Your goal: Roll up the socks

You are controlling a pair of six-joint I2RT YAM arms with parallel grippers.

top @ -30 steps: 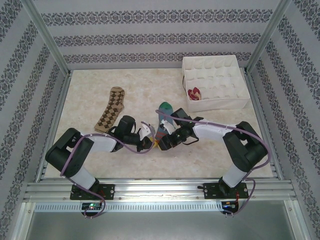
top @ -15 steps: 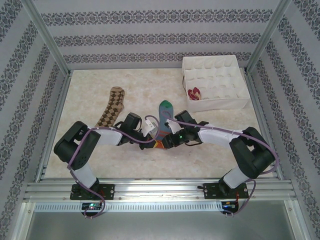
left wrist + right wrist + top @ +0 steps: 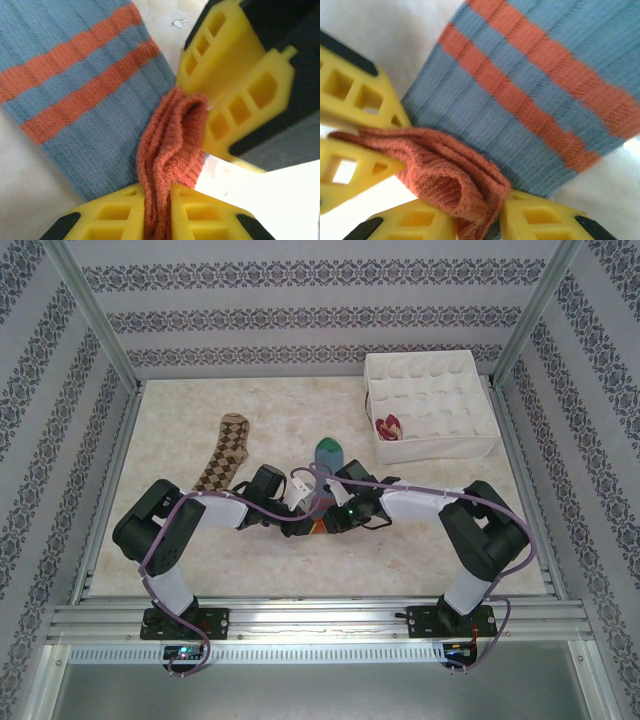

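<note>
Left wrist: striped sock (image 3: 80, 100) pinched in left gripper (image 3: 156, 197).

No text, label, brand, number or sign can be read on anything that is seen on the table.

Ribbed knit on the striped sock (image 3: 85, 95), soft and matt, fine ridges running along it; its orange cuff (image 3: 172, 145) is coarser, a chunky stitch, fuzzy at the fold. My left fingers (image 3: 120, 215) are yellow plastic, smooth with a dull sheen and moulded hollows; my right fingers (image 3: 545, 220), same plastic. Tabletop (image 3: 280, 410) looks like smooth marbled laminate, frame rails (image 3: 320, 620) bare brushed metal
</note>
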